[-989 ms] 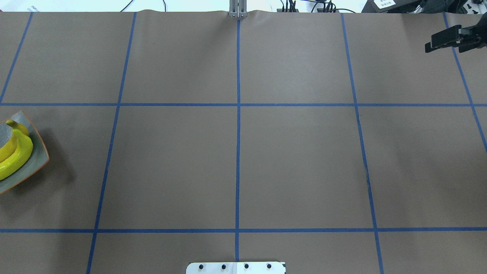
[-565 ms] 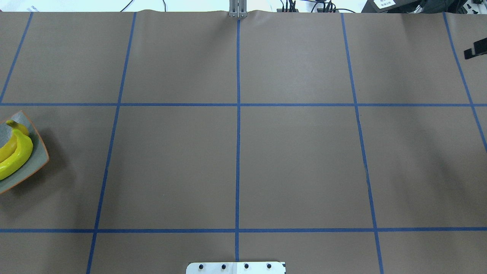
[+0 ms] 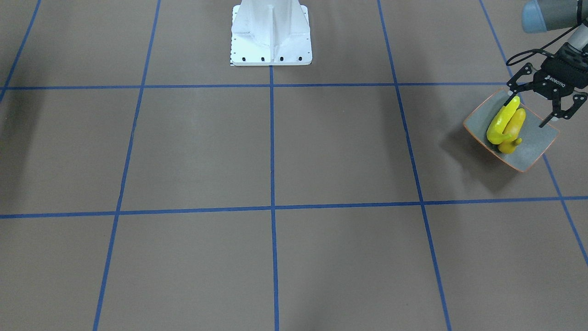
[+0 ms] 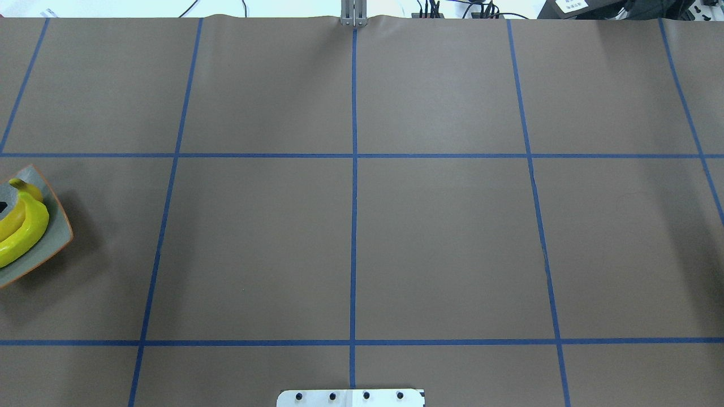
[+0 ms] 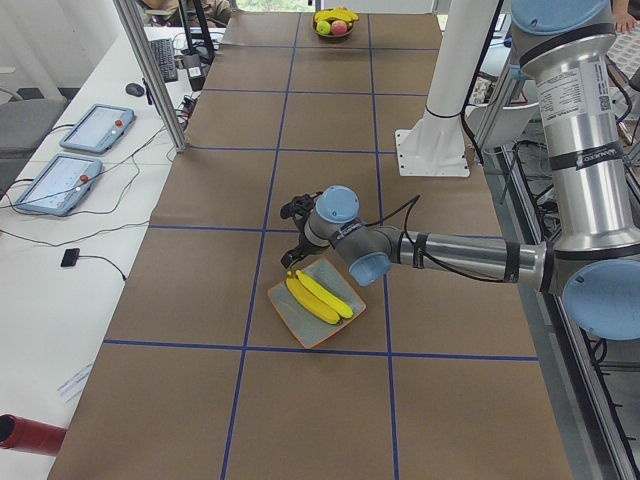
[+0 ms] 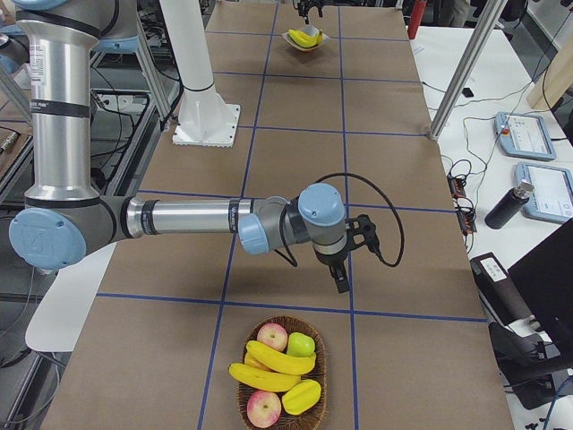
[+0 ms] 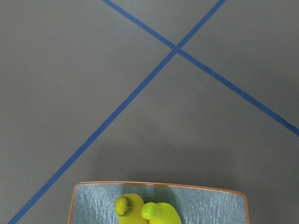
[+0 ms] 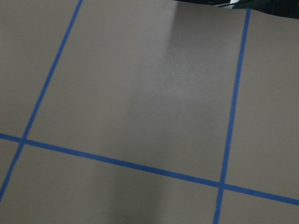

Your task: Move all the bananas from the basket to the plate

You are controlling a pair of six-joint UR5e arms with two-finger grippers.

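Seen from the front-facing camera, the left gripper [image 3: 528,110] hangs with its fingers spread and empty over the squarish grey orange-rimmed plate [image 3: 535,145], which holds two smooth yellow bananas [image 3: 502,125] side by side. From the right end, the round woven basket [image 6: 320,356] holds two more bananas among apples [image 6: 271,336]. The right gripper [image 6: 343,279] hovers nearby; its fingers stand open. The task looks about half done. The next move calls for gripping a basket banana across its middle.
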